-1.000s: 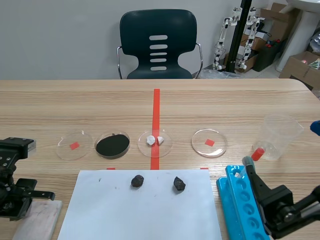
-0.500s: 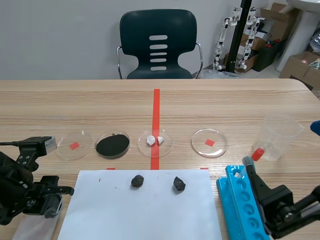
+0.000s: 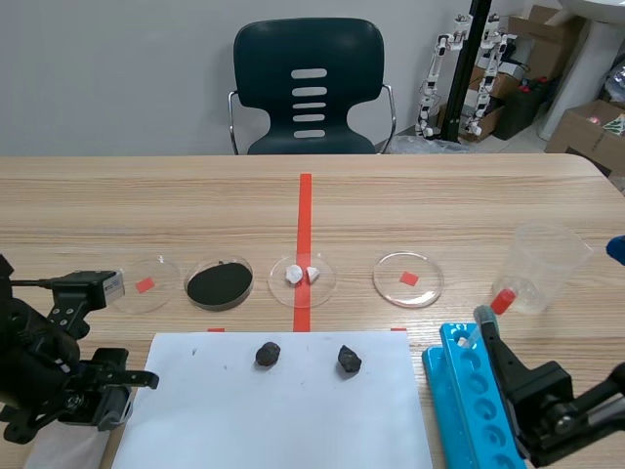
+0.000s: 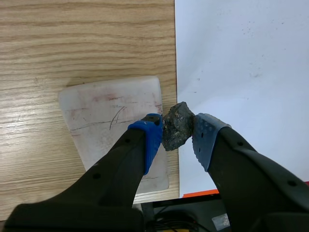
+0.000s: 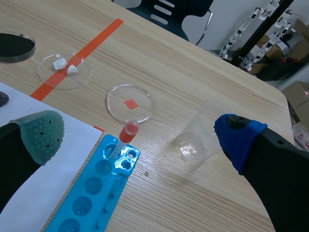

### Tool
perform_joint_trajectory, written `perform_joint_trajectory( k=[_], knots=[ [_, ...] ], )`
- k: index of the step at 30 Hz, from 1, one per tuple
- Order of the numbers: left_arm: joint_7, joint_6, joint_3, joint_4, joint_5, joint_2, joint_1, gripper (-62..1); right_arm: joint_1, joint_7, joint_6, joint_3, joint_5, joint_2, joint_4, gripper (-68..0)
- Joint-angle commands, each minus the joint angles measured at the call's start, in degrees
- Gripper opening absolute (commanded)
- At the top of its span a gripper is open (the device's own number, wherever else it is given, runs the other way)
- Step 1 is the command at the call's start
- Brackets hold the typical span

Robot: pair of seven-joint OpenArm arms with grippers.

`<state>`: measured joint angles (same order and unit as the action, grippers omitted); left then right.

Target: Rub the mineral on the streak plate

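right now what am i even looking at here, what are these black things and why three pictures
These are two black robot arms at a wooden table. The wide picture looks from between them; the other two come from cameras on the wrists. The left gripper is shut on a dark mineral by the edge of a white streak plate beside a white paper sheet. The right gripper is open, holding nothing, near a blue tube rack and a clear cup. Two more dark rocks lie on the paper, four round dishes beyond it.

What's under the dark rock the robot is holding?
Under the dark grey rock: the edge of a scratched white rectangular plate, beside a white paper sheet. The spot right beneath is covered.
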<state>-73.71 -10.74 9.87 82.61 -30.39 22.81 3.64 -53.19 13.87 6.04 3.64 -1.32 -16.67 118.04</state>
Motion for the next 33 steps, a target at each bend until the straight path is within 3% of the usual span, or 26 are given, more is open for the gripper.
perform_joint_trajectory(
  k=[1, 4, 10, 16, 21, 28, 30, 33],
  knots=[
    [-1.2, -1.7, -0.5, -0.3, 5.2, 2.0, 0.3, -49.6, 0.2, 0.8, -0.2, 0.2, -0.4, 0.0, 1.0, 0.4],
    [-2.0, -2.3, -0.5, -0.3, 7.7, 2.0, 0.3, -49.6, 0.2, 0.8, -0.2, 0.2, -0.4, 0.0, 1.0, 0.4],
    [-2.5, -3.7, -0.5, -0.3, 9.3, 2.2, 0.3, -49.6, 0.2, 0.8, -0.2, 0.2, -0.4, 0.0, 1.0, 0.4],
    [-3.3, -5.1, -0.6, -0.3, 13.6, 2.2, 0.3, -49.6, 0.2, 0.8, -0.2, 0.2, -0.4, 0.0, 1.0, 0.4],
    [-4.2, -5.7, -0.6, -0.3, 15.3, 2.2, 0.3, -49.6, 0.2, 0.8, -0.2, 0.2, -0.4, 0.0, 1.0, 0.4],
    [-4.3, -5.7, -0.6, -0.3, 14.5, 2.1, 0.3, -49.6, 0.2, 0.8, -0.2, 0.2, -0.4, 0.0, 1.0, 0.4],
    [-3.9, -5.6, -0.6, -0.3, 12.2, 2.1, 0.3, -49.6, 0.2, 0.8, -0.2, 0.2, -0.4, 0.0, 1.0, 0.4],
    [-1.8, -4.0, -0.6, -0.3, 5.4, 2.1, 0.3, -49.6, 0.2, 0.8, -0.2, 0.2, -0.4, 0.0, 1.0, 0.4]
  ],
)
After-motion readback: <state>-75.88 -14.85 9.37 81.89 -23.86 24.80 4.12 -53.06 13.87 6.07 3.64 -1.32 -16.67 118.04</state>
